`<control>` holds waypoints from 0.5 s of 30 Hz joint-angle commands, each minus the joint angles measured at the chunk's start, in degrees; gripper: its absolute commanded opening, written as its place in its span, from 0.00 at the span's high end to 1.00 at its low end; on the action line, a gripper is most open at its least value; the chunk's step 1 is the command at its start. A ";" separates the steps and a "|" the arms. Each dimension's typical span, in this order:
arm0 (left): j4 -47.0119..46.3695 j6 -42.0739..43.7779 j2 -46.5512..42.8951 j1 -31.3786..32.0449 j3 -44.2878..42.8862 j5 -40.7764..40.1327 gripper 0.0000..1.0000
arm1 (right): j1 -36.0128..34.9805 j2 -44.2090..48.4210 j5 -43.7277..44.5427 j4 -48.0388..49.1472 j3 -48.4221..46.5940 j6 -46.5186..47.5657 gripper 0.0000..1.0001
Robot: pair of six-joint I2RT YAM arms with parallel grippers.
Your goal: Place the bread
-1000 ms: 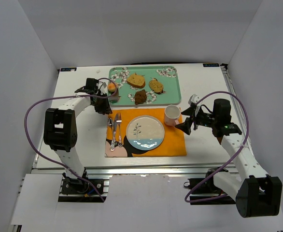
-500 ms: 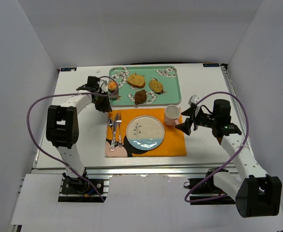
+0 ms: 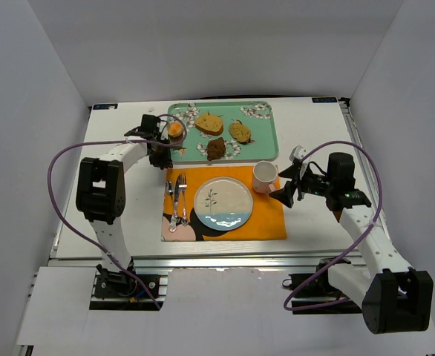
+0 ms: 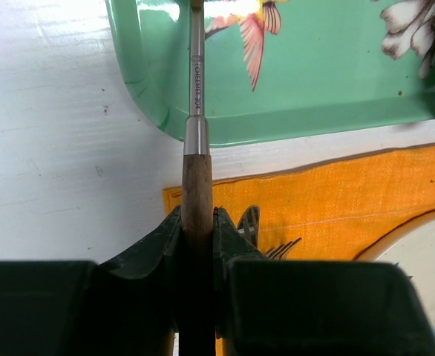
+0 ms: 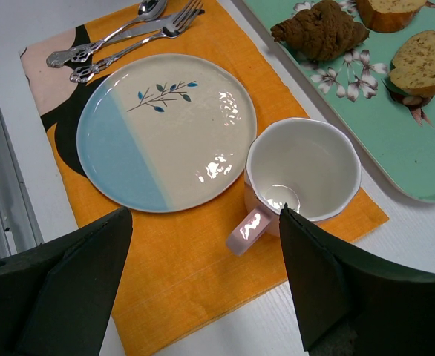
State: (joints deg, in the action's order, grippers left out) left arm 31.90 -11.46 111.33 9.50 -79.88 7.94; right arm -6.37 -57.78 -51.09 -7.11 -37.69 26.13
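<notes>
Robot lab cell, not a home: white table (image 3: 310, 124) boxed in by plain white panels (image 3: 32, 111), aluminium rail (image 3: 217, 261) at near edge, purple cable (image 3: 50, 176), staged orange placemat (image 3: 266, 219) setting

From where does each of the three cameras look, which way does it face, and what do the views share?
Top external: above and behind the bases, facing down on the table; left arm and right arm show.
Left wrist: low, facing along a wooden-handled tool toward the green tray; left gripper shut on it.
Right wrist: facing down on the plate and cup; open right gripper frames them.
Shared: all show tray and orange placemat.
</notes>
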 commanded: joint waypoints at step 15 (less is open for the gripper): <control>-11.15 3.29 -6.20 1.05 3.76 -4.17 1.00 | 0.66 0.91 -1.12 0.08 -0.01 1.38 0.16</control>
State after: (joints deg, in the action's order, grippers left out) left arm 25.08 -9.52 110.87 10.26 -77.14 4.99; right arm -6.00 -57.78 -51.13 -7.14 -37.69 26.48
